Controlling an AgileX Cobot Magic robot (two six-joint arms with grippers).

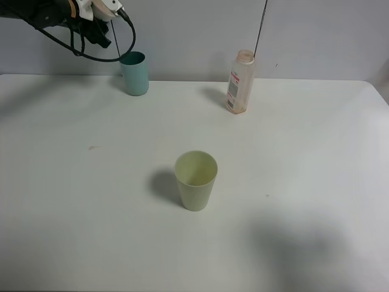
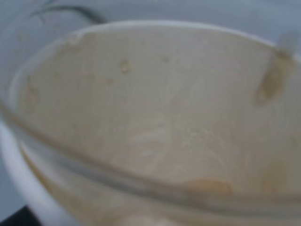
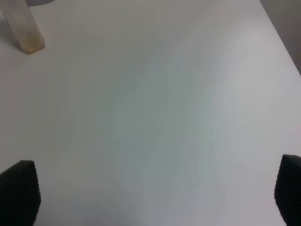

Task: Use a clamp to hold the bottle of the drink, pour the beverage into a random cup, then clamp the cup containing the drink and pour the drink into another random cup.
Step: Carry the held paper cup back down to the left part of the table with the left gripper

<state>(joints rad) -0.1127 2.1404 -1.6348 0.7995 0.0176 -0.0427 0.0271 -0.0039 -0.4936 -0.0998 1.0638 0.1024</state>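
Filling the left wrist camera's view, the paper cup (image 2: 141,117) shows only its inside: a white rim and a pale, wet wall smeared with tea-brown drink (image 2: 207,186), plus one brownish streak running down near the rim. The cup is off the white worktop (image 1: 85,231). It sits in the left pincer (image 1: 103,15), which is pressed together on it, though the fingers themselves are out of sight in that view.

From the high camera, the worktop spreads across almost the whole scene, with a soft shadow in its near right part. The black, cable-wrapped left arm (image 1: 55,15) enters at the far left corner, raised above the surface. A loop of cable (image 1: 124,42) hangs from it just above the teal cup.

A pale green cup (image 1: 196,179) stands upright near the middle of the worktop, well apart from everything else. The teal cup (image 1: 135,73) stands upright at the far edge, just beside and under the left pincer. The bottle (image 1: 240,82), clear plastic with a white-and-pink label and a peach rim, stands upright and uncapped farther right along the same far edge, well apart from the teal cup. Only a brownish trace shows at its base.

The right pincer (image 3: 153,193) hangs spread wide over bare worktop, its dark fingertips (image 3: 19,193) at opposite edges of the right wrist view, holding nothing, with the bottle's base well ahead of it.
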